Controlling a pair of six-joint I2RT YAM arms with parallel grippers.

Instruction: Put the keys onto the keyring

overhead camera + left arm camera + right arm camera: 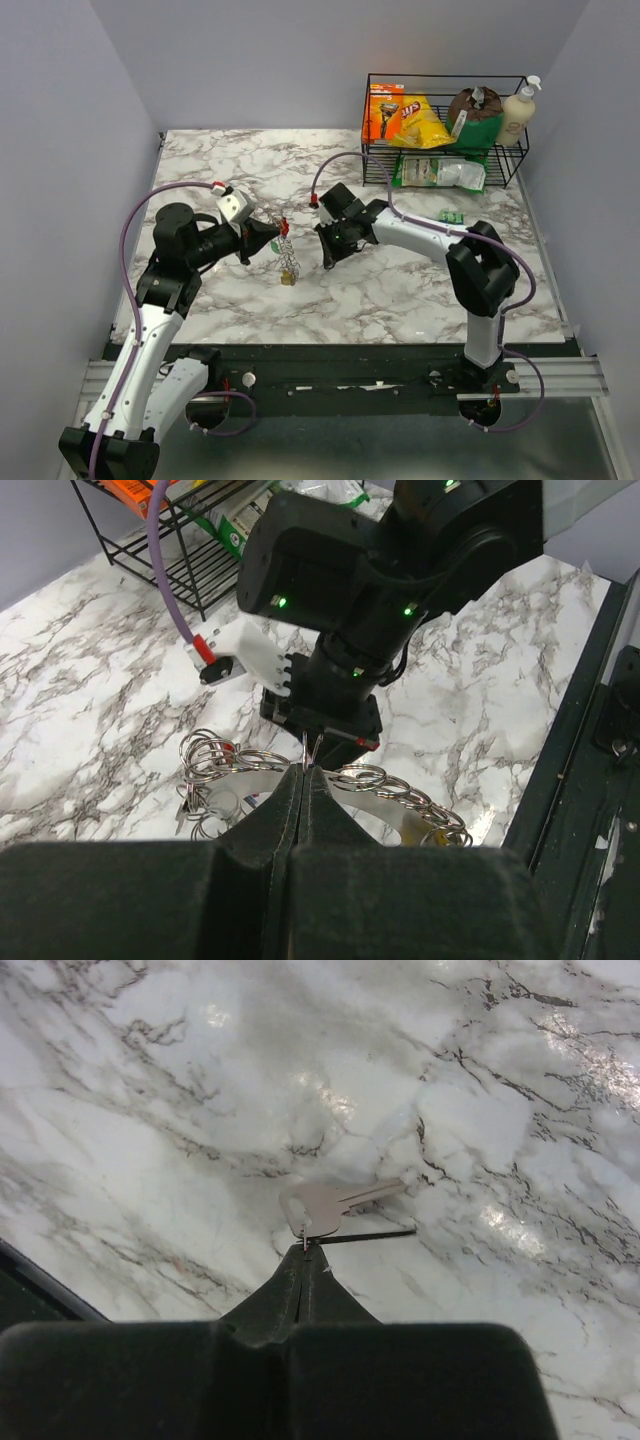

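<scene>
**Keyring [395, 788] pinched by the left pincer [303, 772], two keys [335, 1203] by the right pincer [305, 1252]**

A marble table [420, 290] lies under both pincers. A black wire rack [440, 75] of groceries stands well beyond the right pincer, at the far edge. The two arms reach inward, so the pincers face each other, tips near but apart.

The left pincer has its fingers pressed together on the keyring, gripping a thin wire loop right at the tips. In its wrist view the silvery coils spread to either side of that grip: a bunch of loops left of the tips, a curved row of loops to the right. A small red bit [228, 748] shows among the left bunch; what it is cannot be told. From above, the keyring hangs just ahead of the left tips, between the two pincers, with its small yellow-gold piece [288, 280] at the lowest end.

The right pincer is likewise pressed together, pinching a plain silvery key by the edge of its head. The blade points away from the tips and to the right, above the marble, and a second key, seen edge-on, sticks out just beside it.
</scene>
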